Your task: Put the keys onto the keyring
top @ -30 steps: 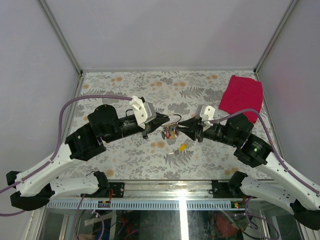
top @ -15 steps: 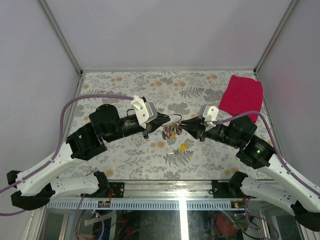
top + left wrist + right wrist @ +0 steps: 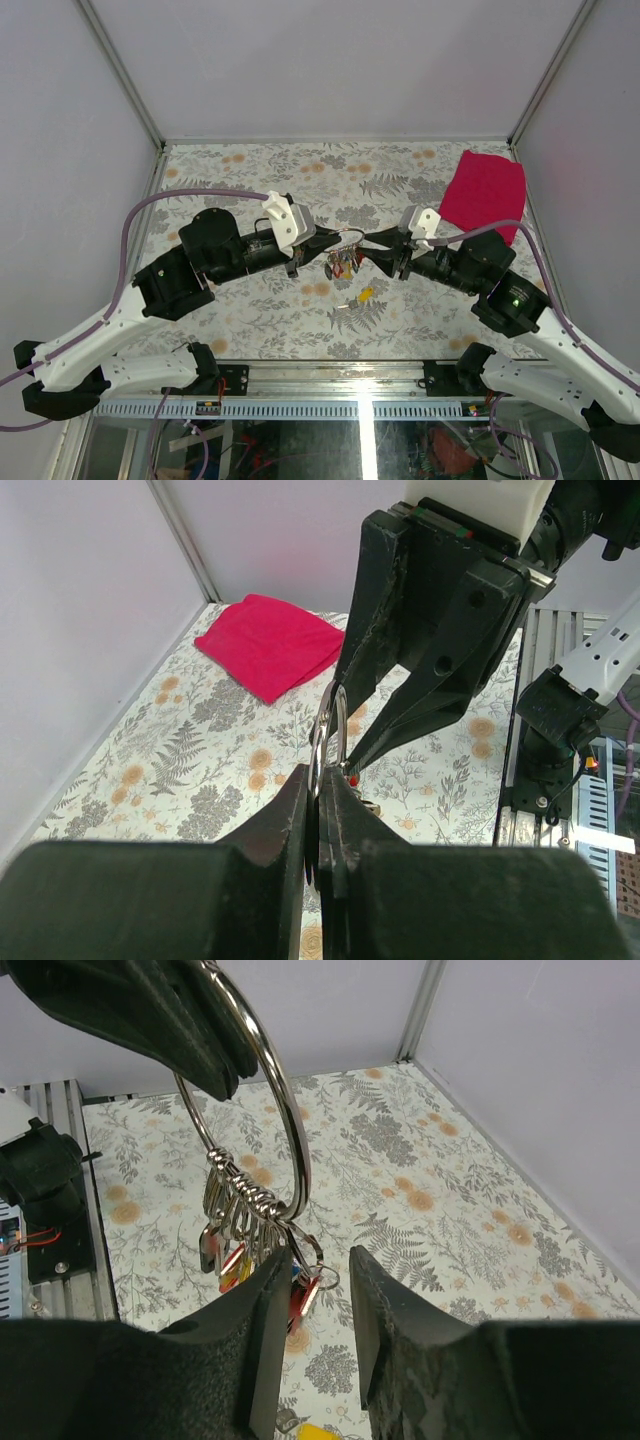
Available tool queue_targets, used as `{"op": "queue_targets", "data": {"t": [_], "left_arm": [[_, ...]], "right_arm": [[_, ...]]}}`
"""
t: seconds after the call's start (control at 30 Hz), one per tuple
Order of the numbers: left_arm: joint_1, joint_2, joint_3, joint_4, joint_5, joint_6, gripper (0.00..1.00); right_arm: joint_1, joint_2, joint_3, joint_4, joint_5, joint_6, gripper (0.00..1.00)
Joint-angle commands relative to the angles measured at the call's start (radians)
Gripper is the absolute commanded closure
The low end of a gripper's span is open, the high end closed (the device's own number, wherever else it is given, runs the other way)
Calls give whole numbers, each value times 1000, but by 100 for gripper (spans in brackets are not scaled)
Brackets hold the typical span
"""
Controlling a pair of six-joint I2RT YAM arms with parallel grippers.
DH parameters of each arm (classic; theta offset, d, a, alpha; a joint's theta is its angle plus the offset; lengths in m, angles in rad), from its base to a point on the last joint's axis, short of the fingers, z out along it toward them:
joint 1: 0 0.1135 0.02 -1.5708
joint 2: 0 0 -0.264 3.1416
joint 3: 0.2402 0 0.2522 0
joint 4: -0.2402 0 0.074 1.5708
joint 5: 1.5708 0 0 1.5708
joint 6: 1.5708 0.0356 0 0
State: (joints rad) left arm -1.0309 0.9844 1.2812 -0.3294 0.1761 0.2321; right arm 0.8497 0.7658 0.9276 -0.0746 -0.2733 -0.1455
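Note:
My left gripper (image 3: 318, 790) is shut on the edge of a large silver keyring (image 3: 290, 1130) and holds it upright above the table. Several keys (image 3: 232, 1260) with red, yellow and black heads hang in a bunch from small rings at its bottom. My right gripper (image 3: 318, 1270) is open, its fingertips just below the ring's lower curve and beside the hanging bunch, with nothing clamped between them. In the top view the two grippers meet tip to tip at the keyring (image 3: 345, 243) over the table's middle. A loose yellow-headed key (image 3: 366, 294) lies on the table below them.
A red cloth (image 3: 484, 190) lies at the back right corner. A small grey key-like piece (image 3: 343, 305) lies left of the yellow key. White walls with metal posts close in the floral table (image 3: 240, 170) on three sides.
My right gripper has shifted slightly toward the back and its jaws have spread a little. The left gripper keeps its hold on the keyring, without moving.

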Motion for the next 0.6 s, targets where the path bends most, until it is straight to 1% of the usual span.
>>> {"op": "queue_targets", "data": {"t": [0.0, 0.13, 0.23, 0.3, 0.4, 0.47, 0.57], "left_arm": [[5, -3, 41, 81, 12, -18, 100], [5, -3, 39, 81, 14, -20, 100], [5, -1, 39, 80, 14, -21, 100], [5, 0, 39, 81, 14, -22, 100], [6, -2, 37, 81, 11, -22, 100], [5, -3, 38, 81, 10, -22, 100], [5, -1, 39, 81, 10, -20, 100]], "right_arm": [[0, 8, 28, 94, 23, 20, 63], [0, 8, 24, 115, 18, 33, 59], [0, 8, 25, 127, 13, 39, 58], [0, 5, 25, 132, 13, 39, 61], [-1, -3, 24, 136, 17, 39, 71], [-1, -9, 23, 131, 24, 37, 73], [0, -18, 19, 127, 37, 34, 74]]}}
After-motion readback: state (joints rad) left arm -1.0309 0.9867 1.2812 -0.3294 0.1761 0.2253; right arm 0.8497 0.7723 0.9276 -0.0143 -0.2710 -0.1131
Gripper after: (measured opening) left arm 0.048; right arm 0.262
